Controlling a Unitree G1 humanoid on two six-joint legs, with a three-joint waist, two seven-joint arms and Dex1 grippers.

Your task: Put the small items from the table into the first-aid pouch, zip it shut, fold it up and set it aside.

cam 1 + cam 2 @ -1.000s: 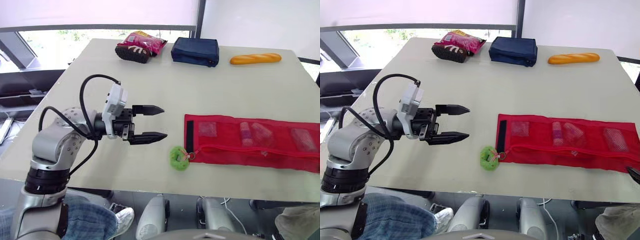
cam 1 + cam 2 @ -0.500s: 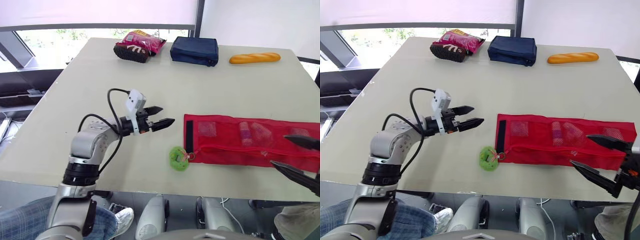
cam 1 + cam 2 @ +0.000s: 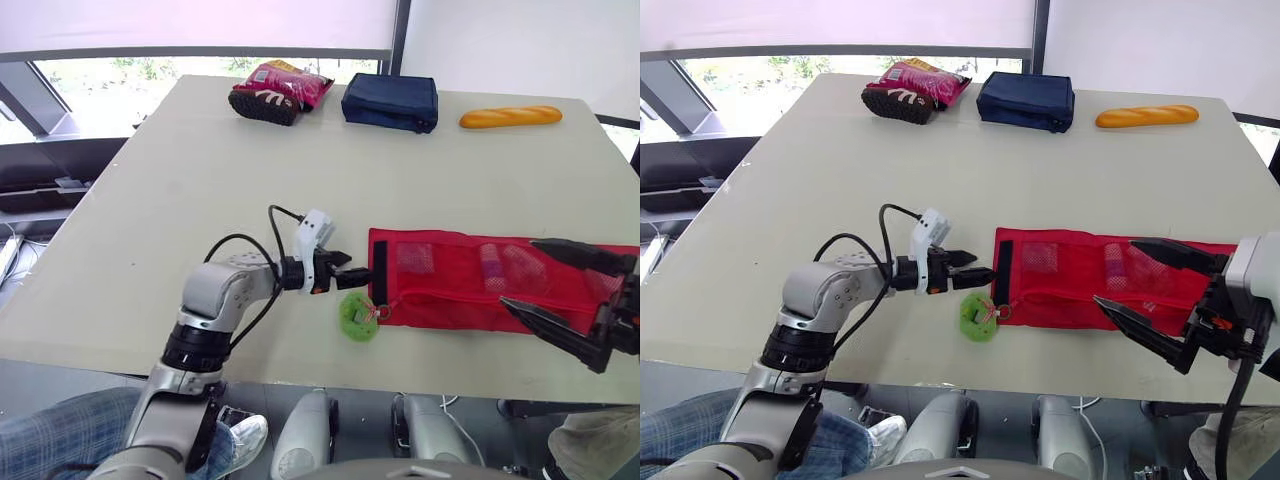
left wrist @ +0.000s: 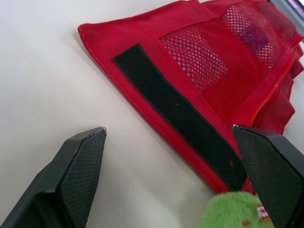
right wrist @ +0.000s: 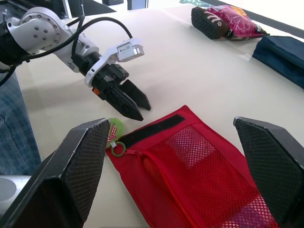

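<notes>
**Both arms in on the red pouch**

My left gripper (image 3: 356,268) has come down toward the table (image 3: 250,170) and to the right since a second ago, and it now sits just beside the near-left end of the first-aid pouch (image 3: 440,285). My right gripper (image 3: 518,273) has come into view too, and hangs over the right part of the pouch.

The left fingers are spread, and the wrist view shows them framing the black fastening strip (image 4: 175,133) at the pouch's end. I can't tell whether the tips touch the fabric. The right fingers (image 5: 80,161) are spread wide, with nothing between them.

The pouch lies flat and unfolded, stretched along the near-right side of the table. Small items (image 3: 492,262) show through its mesh pockets. The green pom-pom (image 3: 357,315) on the zip pull rests on the table at the pouch's near-left corner, just below my left fingertips.

Along the far edge, well apart from all this, are a pink snack bag (image 3: 280,90), a navy case (image 3: 390,100) and a bread roll (image 3: 510,117).
</notes>
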